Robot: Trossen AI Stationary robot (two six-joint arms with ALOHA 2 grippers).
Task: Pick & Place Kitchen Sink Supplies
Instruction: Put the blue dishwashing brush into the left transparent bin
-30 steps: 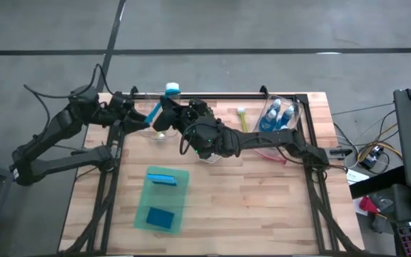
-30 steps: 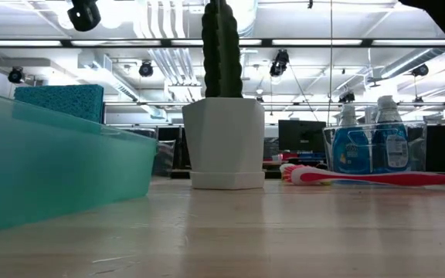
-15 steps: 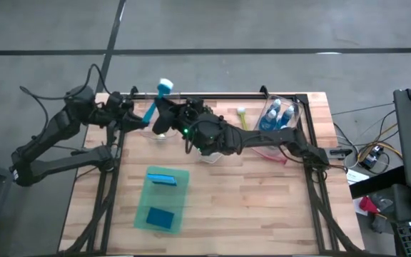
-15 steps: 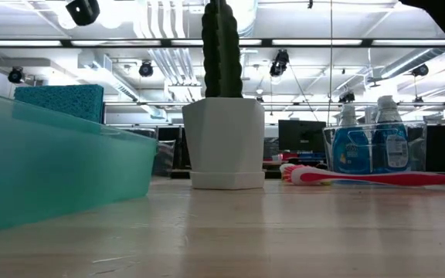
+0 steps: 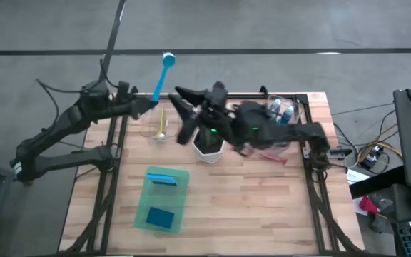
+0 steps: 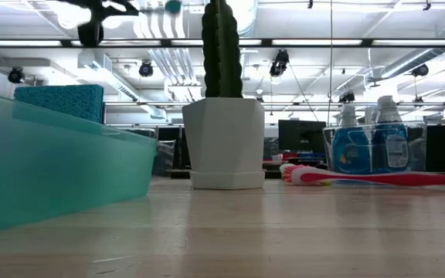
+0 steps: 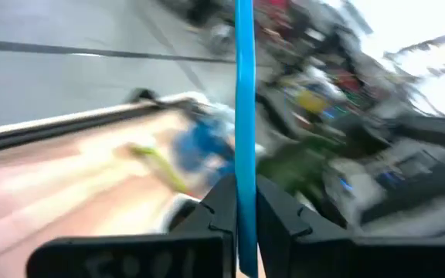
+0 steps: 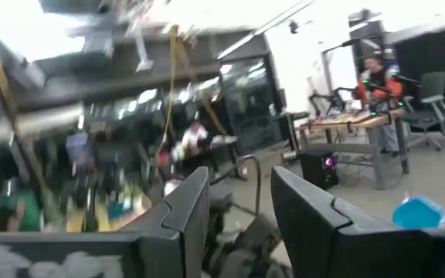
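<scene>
From above, I had the left gripper [image 5: 148, 104] at the far left corner of the wooden table [image 5: 262, 207], its fingers clamped on the lower end of the blue long-handled brush [image 5: 160, 77]. The left wrist view confirmed it: both dark fingers [image 7: 221, 202] pressed tight against the thin blue handle [image 7: 244, 116], which ran straight out ahead of them. The brush's long axis pointed away from the gripper, up and slightly to the right in the high view, so its round pale-blue head hung out past the table's far edge, over the grey floor. The right gripper [image 5: 184, 96] sat just to the right of that handle, fingers parted and holding nothing; its wrist view showed open air between the fingers [image 8: 188, 205] and the blue head [image 8: 419, 211] off to one side. So the left arm alone carried the brush, and I judged the right arm to be the nearer one to the white cactus pot [image 5: 209, 148] and to the clear bin [image 5: 291, 108] of blue bottles at the far right. A yellow brush [image 5: 160, 123] lay in a clear bin just below the left gripper, and the translucent green tray [image 5: 145, 214] holding two blue sponges [image 5: 161, 217] sat near the front, well apart from the held brush.
</scene>
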